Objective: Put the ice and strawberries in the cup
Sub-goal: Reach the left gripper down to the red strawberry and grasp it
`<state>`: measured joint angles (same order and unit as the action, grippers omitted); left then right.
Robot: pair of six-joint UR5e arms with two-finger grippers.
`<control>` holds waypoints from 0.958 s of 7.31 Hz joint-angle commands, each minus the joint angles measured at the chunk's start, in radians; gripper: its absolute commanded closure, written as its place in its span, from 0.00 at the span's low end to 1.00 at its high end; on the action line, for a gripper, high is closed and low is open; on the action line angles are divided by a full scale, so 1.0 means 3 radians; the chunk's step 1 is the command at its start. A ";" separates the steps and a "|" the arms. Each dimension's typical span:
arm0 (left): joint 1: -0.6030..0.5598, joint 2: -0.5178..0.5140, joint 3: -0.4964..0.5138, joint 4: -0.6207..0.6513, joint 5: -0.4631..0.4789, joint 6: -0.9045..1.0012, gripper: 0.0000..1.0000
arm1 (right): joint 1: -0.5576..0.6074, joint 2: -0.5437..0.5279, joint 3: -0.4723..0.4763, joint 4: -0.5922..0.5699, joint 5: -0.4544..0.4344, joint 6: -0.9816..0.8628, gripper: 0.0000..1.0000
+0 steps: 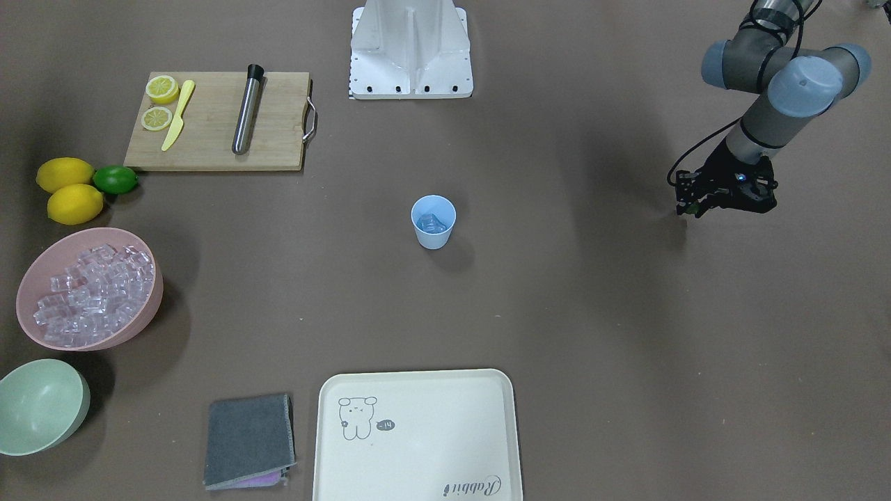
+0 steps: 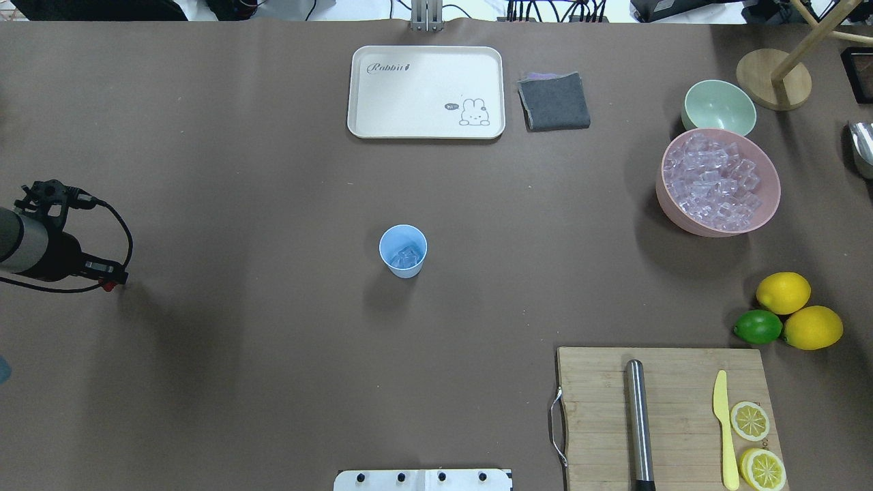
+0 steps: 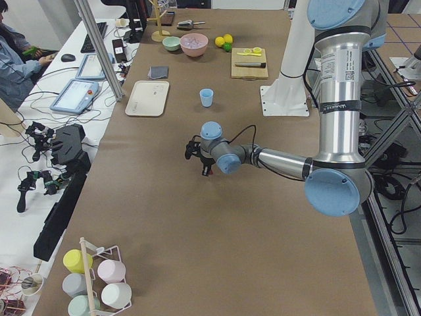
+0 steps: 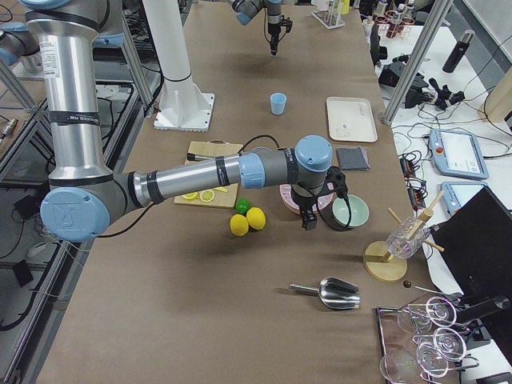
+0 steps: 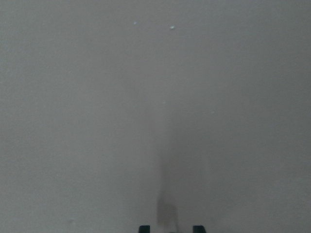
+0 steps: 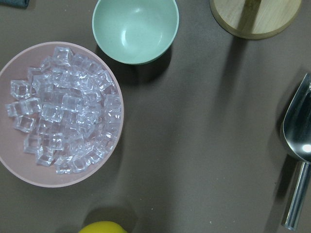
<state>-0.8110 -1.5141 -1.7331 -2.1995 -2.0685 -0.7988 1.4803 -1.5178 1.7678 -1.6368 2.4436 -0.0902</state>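
Observation:
The light blue cup [image 1: 433, 240] stands upright at the table's middle, with a few ice cubes [image 1: 430, 223] inside; it also shows in the overhead view [image 2: 404, 271]. Many more ice cubes [image 6: 63, 131] fill the pink bowl [image 6: 119, 145]. A strawberry shows in my left gripper. My left gripper [image 1: 689, 209] hangs over bare table far from the cup. Its fingertips [image 5: 144, 228] stand apart with the strawberry between them. My right gripper [image 4: 308, 220] hovers by the pink and green bowls. I cannot tell whether it is open or shut.
The empty pale green bowl [image 6: 135, 29] sits beside the pink bowl. A metal scoop [image 6: 296, 145] and a wooden stand base [image 6: 252, 17] lie nearby. Two lemons [image 2: 784, 293] and a lime [image 2: 757, 327] sit by the cutting board [image 2: 668, 382]. A tray [image 2: 426, 92] and cloth [image 2: 554, 102] are at the far edge.

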 commanded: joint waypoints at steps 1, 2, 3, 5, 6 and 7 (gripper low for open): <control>-0.0007 -0.0268 -0.0210 0.0435 -0.0013 0.0004 1.00 | 0.0000 -0.0003 -0.0002 0.0000 0.0000 -0.0001 0.01; -0.0012 -0.0782 -0.0206 0.0975 -0.0013 0.0004 1.00 | 0.0000 -0.0003 -0.0017 0.0000 -0.0005 -0.0021 0.01; -0.0007 -0.1268 -0.0236 0.1578 -0.0013 0.0004 1.00 | 0.0000 -0.0008 -0.0033 0.0000 -0.0010 -0.0021 0.01; 0.0049 -0.1793 -0.0246 0.2084 -0.0028 -0.0007 1.00 | 0.0000 -0.0120 -0.0053 0.0000 -0.0025 -0.0184 0.01; 0.0115 -0.1926 -0.0231 0.2141 -0.0033 -0.0123 1.00 | 0.0000 -0.0146 -0.0139 0.0000 -0.0030 -0.0367 0.01; 0.0161 -0.2069 -0.0226 0.2147 -0.0034 -0.0235 1.00 | 0.0010 -0.0181 -0.0201 0.0000 -0.0036 -0.0481 0.01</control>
<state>-0.7808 -2.0760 -1.8032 -1.5752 -2.0777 -0.8322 1.4810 -1.5583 1.7311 -1.6366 2.4351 -0.1848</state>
